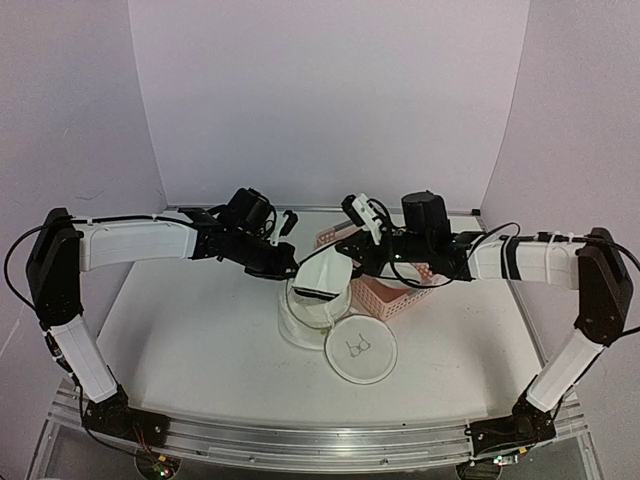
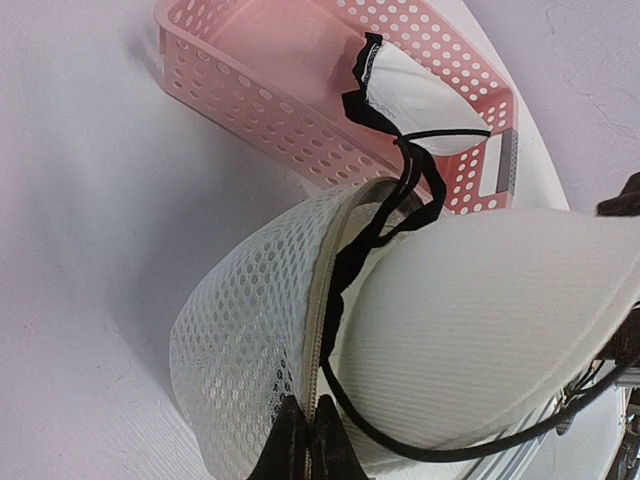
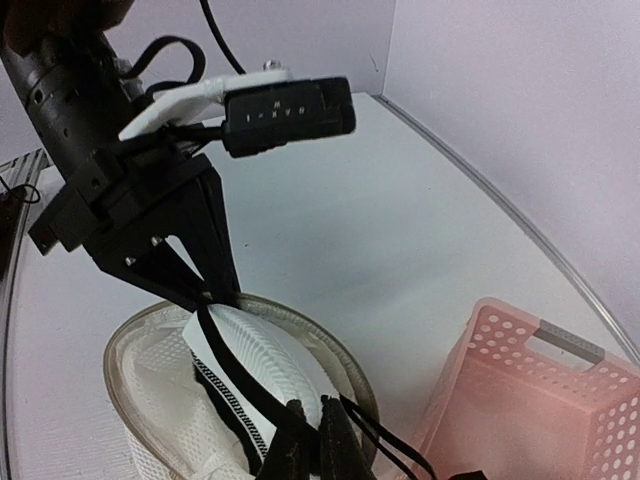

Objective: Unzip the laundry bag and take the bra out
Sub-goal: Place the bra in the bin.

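Grip first: your right gripper is clamped on the bra, which sits half out of the laundry bag, one cup raised above the open rim. Your left gripper pinches the mesh at the zipper seam. Pin that side down and draw the bra upward, toward the pink basket, minding the black strap on the rim.

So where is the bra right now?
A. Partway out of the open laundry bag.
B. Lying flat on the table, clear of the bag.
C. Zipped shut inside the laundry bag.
A: the bra bulges out of the unzipped mouth of the laundry bag, while the left gripper pinches the bag's zipper edge.
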Controlling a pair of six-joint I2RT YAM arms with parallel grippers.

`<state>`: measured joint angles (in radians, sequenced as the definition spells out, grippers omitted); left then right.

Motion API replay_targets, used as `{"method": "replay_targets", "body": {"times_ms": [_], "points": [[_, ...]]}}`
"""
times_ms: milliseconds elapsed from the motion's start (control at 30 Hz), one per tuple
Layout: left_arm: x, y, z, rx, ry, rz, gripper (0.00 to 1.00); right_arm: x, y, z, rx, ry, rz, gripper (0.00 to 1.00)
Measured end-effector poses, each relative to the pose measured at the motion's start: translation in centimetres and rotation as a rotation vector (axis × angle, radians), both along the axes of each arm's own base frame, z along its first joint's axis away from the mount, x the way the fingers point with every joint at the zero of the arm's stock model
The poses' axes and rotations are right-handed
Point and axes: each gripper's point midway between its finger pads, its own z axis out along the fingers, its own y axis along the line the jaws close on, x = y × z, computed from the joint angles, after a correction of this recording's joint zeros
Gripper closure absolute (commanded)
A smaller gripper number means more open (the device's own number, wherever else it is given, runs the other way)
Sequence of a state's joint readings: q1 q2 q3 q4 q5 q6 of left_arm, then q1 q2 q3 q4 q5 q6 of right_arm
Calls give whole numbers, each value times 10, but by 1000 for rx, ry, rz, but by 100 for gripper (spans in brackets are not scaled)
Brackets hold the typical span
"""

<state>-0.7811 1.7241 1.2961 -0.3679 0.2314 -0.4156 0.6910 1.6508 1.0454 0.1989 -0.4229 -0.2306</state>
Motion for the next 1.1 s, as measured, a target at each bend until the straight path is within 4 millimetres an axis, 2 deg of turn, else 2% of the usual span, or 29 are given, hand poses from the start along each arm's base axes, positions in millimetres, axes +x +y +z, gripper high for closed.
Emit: {"method": "replay_targets", "body": {"times_ms": [133, 333, 767, 967, 1100], "points": [[0, 0, 0, 0, 0, 0, 100, 1, -10, 21, 21, -54, -47, 100], [0, 0, 0, 0, 0, 0, 100, 6, -27, 38, 37, -113, -147, 100], [0, 0, 0, 0, 0, -1, 100, 36, -87, 102, 138, -260, -539, 100], [0, 0, 0, 0, 0, -1, 100, 53, -116, 100, 134, -255, -747, 100], [0, 0, 0, 1, 0, -1, 100, 68, -131, 78, 111, -209, -862, 100]]}}
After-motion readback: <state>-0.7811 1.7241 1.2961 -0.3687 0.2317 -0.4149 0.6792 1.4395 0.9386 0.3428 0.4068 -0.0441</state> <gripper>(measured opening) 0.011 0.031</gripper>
